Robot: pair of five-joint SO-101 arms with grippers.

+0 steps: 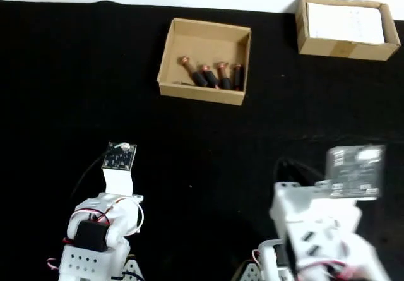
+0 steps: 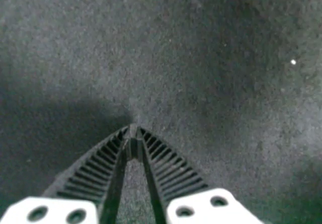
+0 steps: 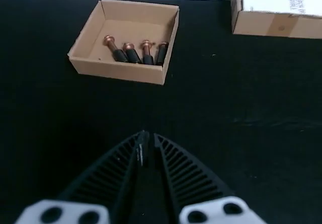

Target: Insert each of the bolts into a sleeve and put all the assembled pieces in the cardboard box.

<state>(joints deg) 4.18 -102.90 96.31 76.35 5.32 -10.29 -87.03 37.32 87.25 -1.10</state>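
"Four copper-headed bolts in black sleeves (image 1: 211,74) lay side by side inside the open brown cardboard box (image 1: 201,95), at the far side of the black table (image 1: 208,161). And the arms?"

"The left end effector (image 2: 132,132) was clenched on nothing, low over the table. The right end effector (image 3: 146,136) was likewise pinched closed and empty, facing the box from well back."

"Which step was that, then?"

"The last, I judged: every piece I could see was already boxed. The next move called for no grasp, only keeping both arms clear of the box."
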